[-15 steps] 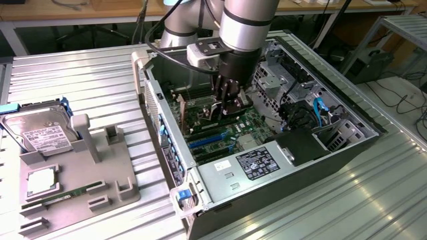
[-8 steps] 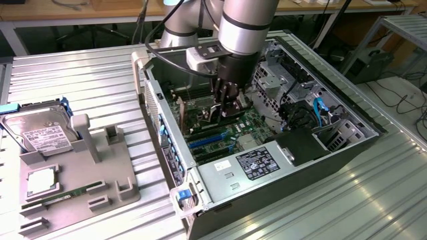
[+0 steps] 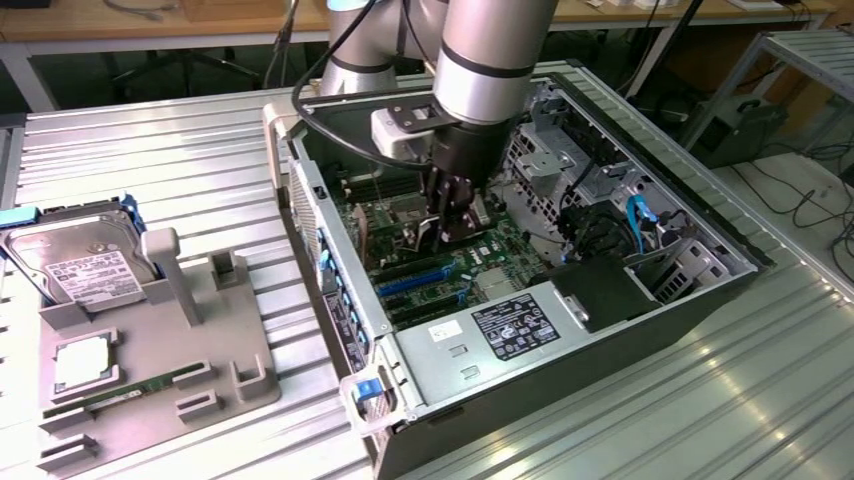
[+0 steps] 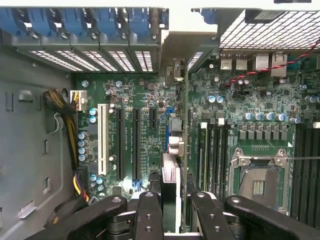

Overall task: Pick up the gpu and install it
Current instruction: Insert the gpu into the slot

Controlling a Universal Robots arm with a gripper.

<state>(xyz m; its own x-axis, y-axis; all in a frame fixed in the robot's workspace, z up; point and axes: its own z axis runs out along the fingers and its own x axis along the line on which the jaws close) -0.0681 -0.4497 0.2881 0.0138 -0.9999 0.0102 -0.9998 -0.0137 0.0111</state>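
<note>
My gripper reaches down inside the open computer case, over the green motherboard. It is shut on the gpu, a thin dark card seen edge-on between the black fingers. The card's pale metal bracket stands by the case's rear slot openings. The card stands upright over the blue slot, beside two long black slots. Whether its edge is seated in the slot is hidden. In the exterior view the gpu shows as a pale piece under the gripper.
A white slot and cable bundle lie to one side of the card, the CPU socket to the other. The power supply fills the case's near end. The grey fixture holds a hard drive and RAM stick.
</note>
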